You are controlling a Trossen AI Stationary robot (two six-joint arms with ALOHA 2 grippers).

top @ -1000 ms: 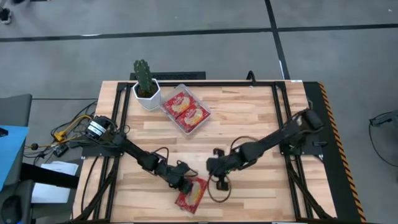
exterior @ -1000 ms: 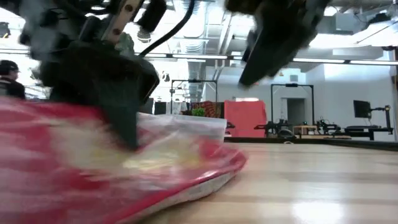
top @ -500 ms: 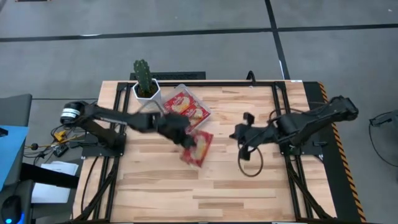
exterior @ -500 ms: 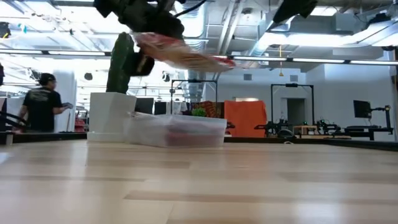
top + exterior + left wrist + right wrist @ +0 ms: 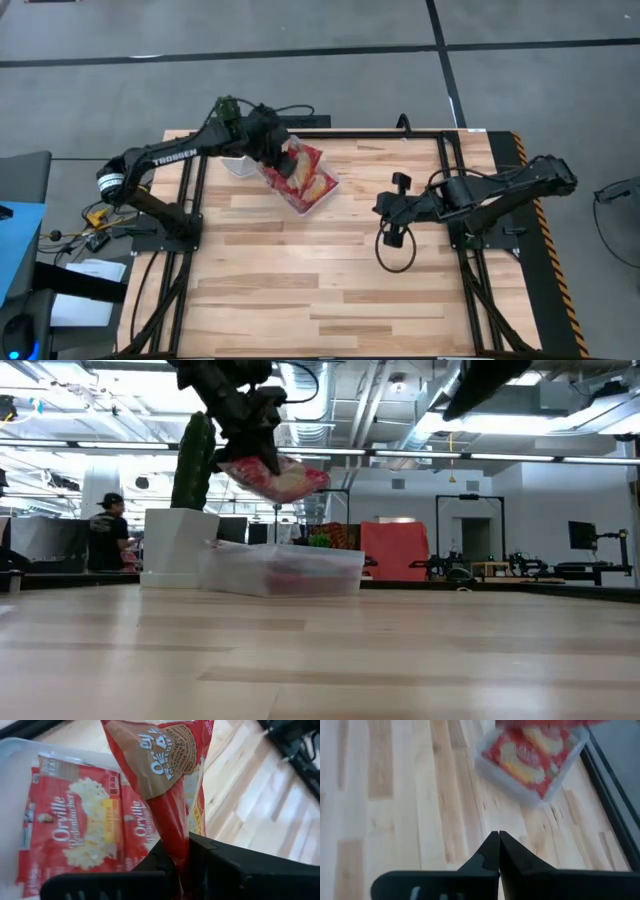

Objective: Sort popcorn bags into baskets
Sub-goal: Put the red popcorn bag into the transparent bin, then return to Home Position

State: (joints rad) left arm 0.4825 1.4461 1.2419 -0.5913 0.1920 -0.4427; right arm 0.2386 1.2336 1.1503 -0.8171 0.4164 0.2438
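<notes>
High view: clear basket (image 5: 322, 203) holds popcorn bags (image 5: 317, 184).

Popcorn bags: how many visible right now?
3. Two lie side by side in the clear tray: bag one, bag two. A third bag hangs above the tray, pinched in the left gripper. More could be hidden underneath.

- Left arm (image 5: 165, 157): dark links, white "TROSSEN" lettering, silver joint near the table (image 5: 330, 290) edge.
- Right arm (image 5: 500, 190): dark, black cable looped over the table.
</notes>
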